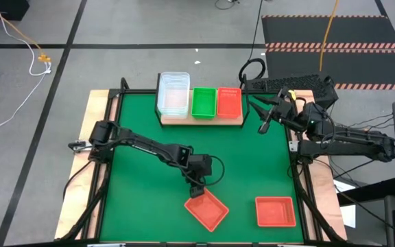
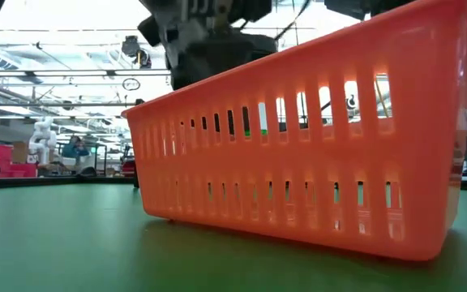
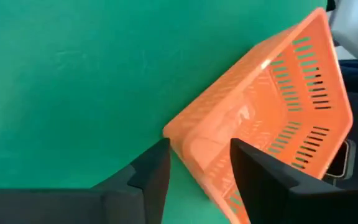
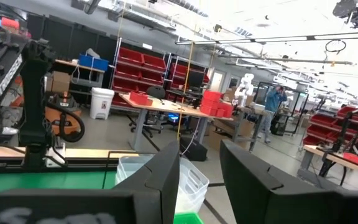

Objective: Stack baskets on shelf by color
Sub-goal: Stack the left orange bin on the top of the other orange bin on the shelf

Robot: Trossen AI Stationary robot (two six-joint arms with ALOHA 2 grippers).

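Note:
On the shelf [image 1: 184, 119] at the far edge stand clear baskets [image 1: 173, 92], a green basket [image 1: 204, 101] and a red basket [image 1: 229, 101]. Two more red baskets rest flat on the green mat near the front edge: a turned one [image 1: 207, 210] and a straight one [image 1: 275, 211]. My left gripper [image 3: 197, 149] is open and slants down at the turned basket's far corner [image 3: 178, 132], one finger over the inside, one over the mat outside. My right gripper [image 4: 201, 168] is open, held high at the table's right side, with nothing between its fingers. My left gripper straddles the wall at the turned red basket's corner [image 3: 185, 140], slanting down from the far left. Whether either finger touches the wall, I cannot tell. The basket lies flat on the mat.
The low view is filled by the turned red basket [image 2: 298, 138], with my left gripper [image 2: 201, 24] above and behind it. A keyboard [image 1: 286, 84] and cables lie beyond the table's far right corner. Bare green mat [image 1: 238, 158] stretches between the shelf and the front baskets.

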